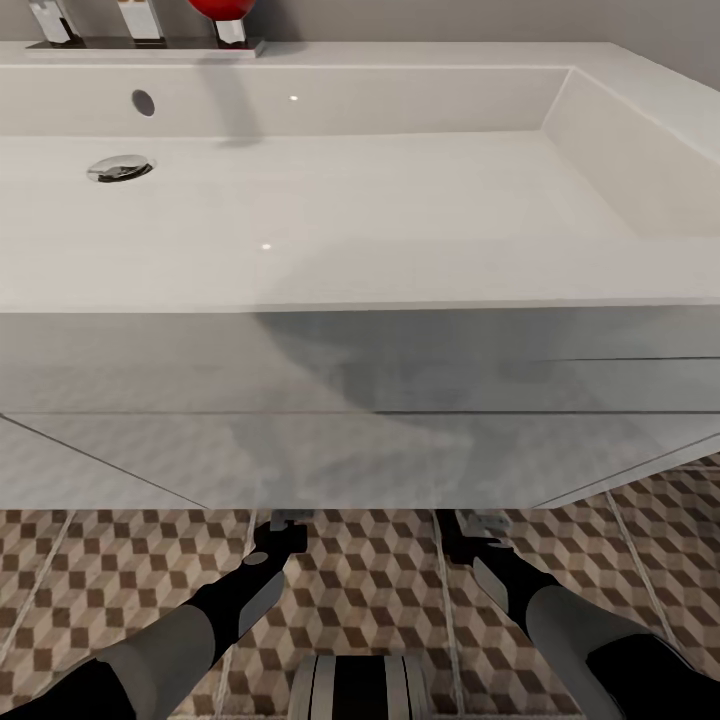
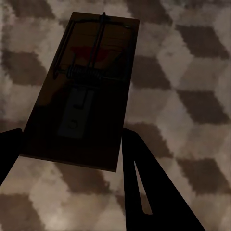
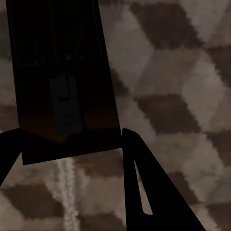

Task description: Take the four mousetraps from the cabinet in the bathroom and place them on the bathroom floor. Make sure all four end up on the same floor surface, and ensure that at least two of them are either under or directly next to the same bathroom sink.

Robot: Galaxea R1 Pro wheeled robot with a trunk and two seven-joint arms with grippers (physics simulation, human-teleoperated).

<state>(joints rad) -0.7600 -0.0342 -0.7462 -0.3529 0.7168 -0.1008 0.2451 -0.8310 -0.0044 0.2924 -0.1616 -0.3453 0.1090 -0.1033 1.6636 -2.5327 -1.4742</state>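
- The sink [image 1: 300,200], a wide white basin with its drain toward the back left corner, stands over the bathroom floor [image 1: 380,590]; both arms reach in beneath its front edge.
- The left gripper [image 1: 285,525] sits just under that front edge, left of the middle. In the left wrist view its dark fingers [image 2: 149,192] stand on either side of the near end of a mousetrap [image 2: 82,96], apparently clamped on the wooden base, with the cube tiles close behind.
- The right gripper [image 1: 480,522] sits under the same edge, right of the middle. In the right wrist view another trap [image 3: 62,82] lies between its fingers [image 3: 144,187] in deep shadow, seemingly gripped at the near end. Whether either trap already touches the tiles I cannot tell.
- Judgement: both traps are at the release stage, under the sink as the task asks.
- Risks: letting go while a trap is above the tiles could make it tip, bounce or flip. Lifting an arm too steeply could knock the sink's underside. Fingers dragging on withdrawal could slide a trap out from under the sink.
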